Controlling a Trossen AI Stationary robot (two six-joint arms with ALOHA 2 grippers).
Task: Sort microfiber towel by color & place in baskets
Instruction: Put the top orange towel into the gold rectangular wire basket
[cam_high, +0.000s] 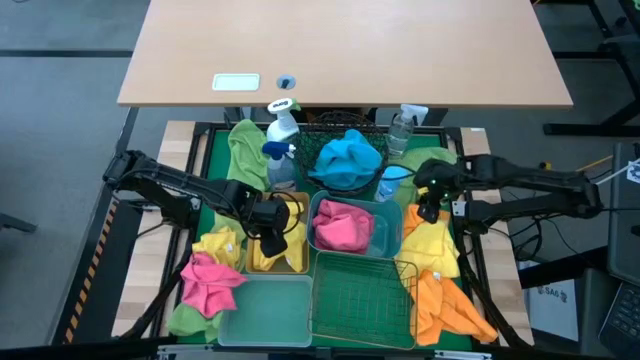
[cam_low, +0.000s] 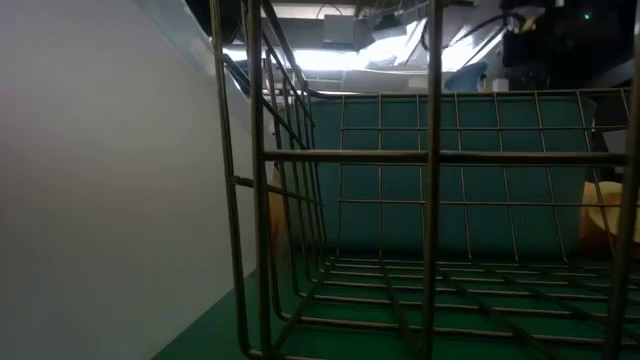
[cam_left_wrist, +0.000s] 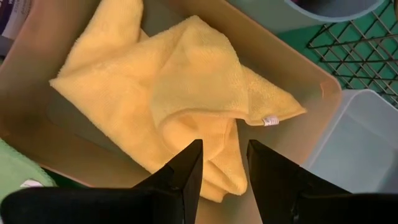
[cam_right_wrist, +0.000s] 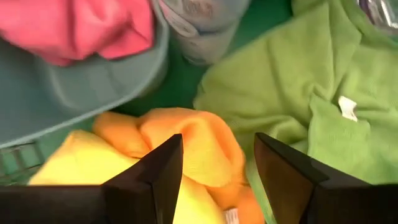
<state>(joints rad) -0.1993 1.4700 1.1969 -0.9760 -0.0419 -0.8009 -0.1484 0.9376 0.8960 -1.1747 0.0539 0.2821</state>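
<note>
Landmark: teal bin (cam_high: 345, 228), mid surface, w/ a pink towel (cam_high: 340, 226) bunched inside. Just left of it the amber bin (cam_high: 277, 240) holds a yellow towel (cam_left_wrist: 186, 106), crumpled, small white tag at one corner; any print on the tag is too small to read. The left gripper (cam_left_wrist: 222, 174) hangs directly over that bin, jaws released, a narrow gap between them, nothing held and clear of the cloth.

Behind the teal bin, the round black mesh basket (cam_high: 345, 130) has a blue towel (cam_high: 348, 158) heaped in it. In front of the teal bin sits the green wire basket (cam_high: 362, 292), bare wire floor in the low view, nothing in it. Front-left of the teal bin is the pale-green bin (cam_high: 268, 310), also holding nothing.

Loose cloths: right of the teal bin a pile w/ a yellow one (cam_high: 432, 245), an orange one (cam_high: 445, 305) nearer the front, and a green towel (cam_right_wrist: 292, 93) w/ a white tag, unreadable. The right gripper (cam_right_wrist: 217, 171) hovers over this pile, above an orange fold (cam_right_wrist: 193, 140), jaws apart, gripping nothing. Left of the amber bin: another pink cloth (cam_high: 210, 280) and a yellow bit (cam_high: 220, 243); a green cloth (cam_high: 245, 148) lies back-left.

Spray bottles (cam_high: 282, 140) stand behind-left of the teal bin; a clear bottle (cam_high: 402, 128) behind-right. Label text probably there but can't be made out.
</note>
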